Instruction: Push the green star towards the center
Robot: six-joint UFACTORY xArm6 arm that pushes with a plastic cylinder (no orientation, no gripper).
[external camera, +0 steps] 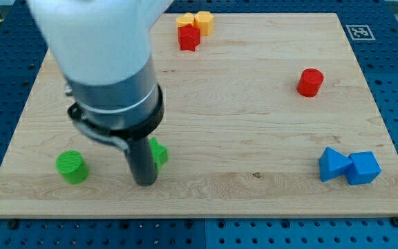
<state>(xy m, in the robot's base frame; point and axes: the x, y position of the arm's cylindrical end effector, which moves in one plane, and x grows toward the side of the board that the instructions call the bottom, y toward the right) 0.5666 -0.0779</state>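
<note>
Taking the wooden board [254, 124] as the landmark: a green cylinder [71, 167] sits near its bottom-left corner. Just to that cylinder's right, my tip [144, 182] rests on the board's lower left part, touching the left side of the green star [159, 153], which the rod partly hides. There are no fingers to report, only the rod. At the board's top edge a red block [188, 37] touches two yellow blocks [202, 22]. A red cylinder [310, 82] stands in the board's upper right. Two blue blocks [349, 167] touch near its bottom-right corner.
</note>
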